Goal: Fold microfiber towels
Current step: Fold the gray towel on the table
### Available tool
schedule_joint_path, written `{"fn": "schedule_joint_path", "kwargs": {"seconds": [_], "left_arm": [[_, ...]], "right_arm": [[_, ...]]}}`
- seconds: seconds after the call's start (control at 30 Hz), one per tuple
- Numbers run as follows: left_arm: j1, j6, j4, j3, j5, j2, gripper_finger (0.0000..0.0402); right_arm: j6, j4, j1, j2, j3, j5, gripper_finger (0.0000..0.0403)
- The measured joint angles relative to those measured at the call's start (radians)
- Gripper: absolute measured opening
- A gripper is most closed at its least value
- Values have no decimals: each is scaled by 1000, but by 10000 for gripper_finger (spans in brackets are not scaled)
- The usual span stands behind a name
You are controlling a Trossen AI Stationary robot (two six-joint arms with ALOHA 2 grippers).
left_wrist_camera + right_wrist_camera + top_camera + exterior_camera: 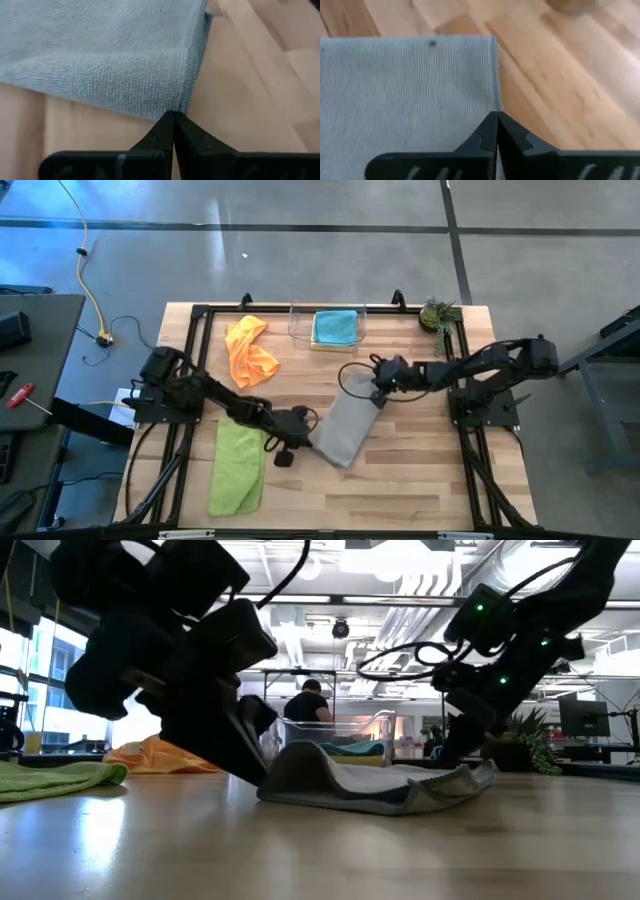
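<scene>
A grey towel (348, 425), folded into a long strip, lies slantwise at the table's middle. My left gripper (306, 430) is shut at its near left corner. My right gripper (380, 396) is shut at its far right edge. An orange towel (250, 350) lies crumpled at the far left. A lime green towel (238, 468) lies flat at the near left. A teal towel (335, 326) sits in a clear bin (300, 320) at the far edge. My left gripper pinches the grey towel's near left corner (170, 111) at its fingertips, slanting down from the table's left. That end (295, 760) rises off the wood in a hump, while the middle lies on the table. How many layers it has, I cannot tell. My right gripper's shut fingertips meet the grey towel's side edge (495, 107), a little way from its corner (492, 39), slanting down from the table's right. That end (478, 776) is rumpled and slightly raised. Whether the edge is between the fingers or under them, the fingers hide.
A small potted plant (438, 313) stands at the far right corner. A black frame (200, 315) runs along the table's edges. Bare wood (420, 480) shows at the near right.
</scene>
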Motion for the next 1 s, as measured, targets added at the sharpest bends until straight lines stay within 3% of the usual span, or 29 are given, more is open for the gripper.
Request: {"fn": "schedule_joint_path", "kwargs": {"seconds": [0.17,0.33,0.57,0.8,1.0], "left_arm": [[-23,-52,108,15,-15,60,0],[-37,-51,95,29,-8,75,0],[-45,-9,-62,15,15,-30,0],[-27,-31,-24,-52,132,-135,0],[-7,-62,28,-91,189,-157,0]], "right_arm": [[-100,68,-46,14,0,-73,0],[-113,11,-8,-11,30,-107,0],[42,-25,179,-47,75,-120,0],[207,107,409,-3,77,1,0],[235,228,519,120,127,48,0]]}}
